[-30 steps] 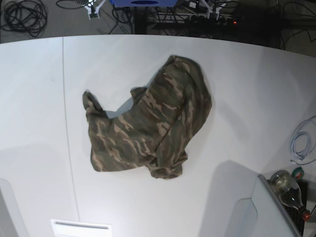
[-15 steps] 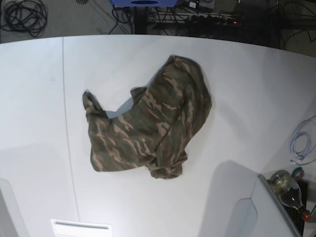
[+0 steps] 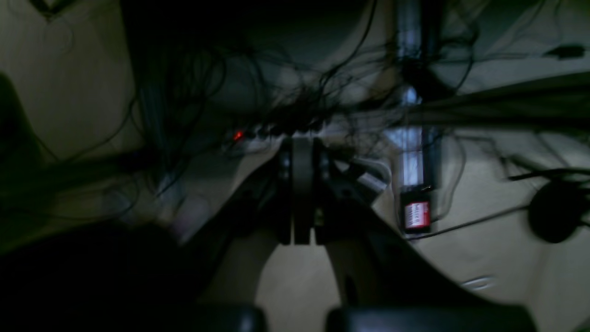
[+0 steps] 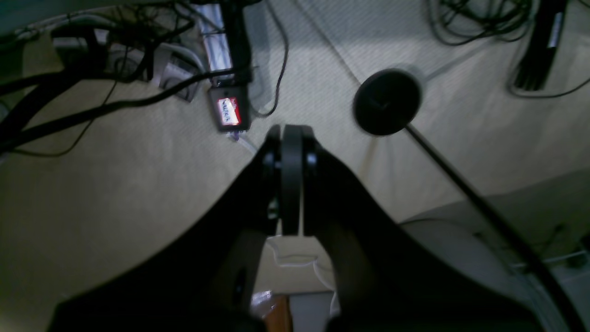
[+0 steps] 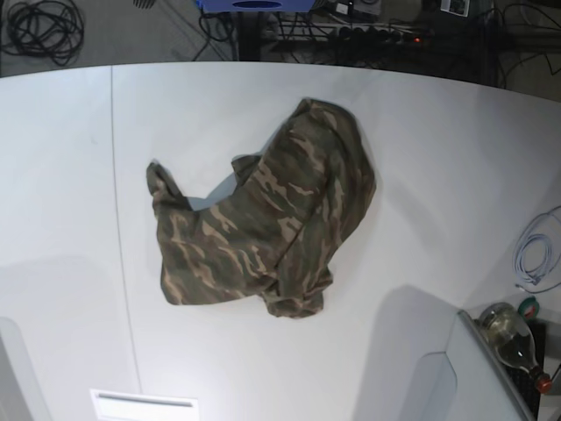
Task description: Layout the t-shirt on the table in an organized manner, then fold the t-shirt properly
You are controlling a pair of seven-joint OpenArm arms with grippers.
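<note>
The camouflage t-shirt point(image 5: 263, 219) lies crumpled in a loose heap near the middle of the white table point(image 5: 438, 158), with one end bunched toward the far side and a sleeve sticking out at the left. Neither arm shows in the base view. In the left wrist view my left gripper point(image 3: 302, 193) is shut with nothing in it, over a dark floor full of cables. My right gripper point(image 4: 291, 180) is shut and empty too, above a pale carpeted floor. The shirt appears in neither wrist view.
A thin dark seam point(image 5: 118, 219) runs down the table's left part. A coiled white cable point(image 5: 535, 254) and a bottle point(image 5: 513, 338) sit at the right edge. Cables point(image 5: 39, 26) and a power strip point(image 5: 377, 33) lie on the floor behind the table.
The shirt has not moved. A small white piece seen beyond the table's far edge one second ago is still in the base view.
</note>
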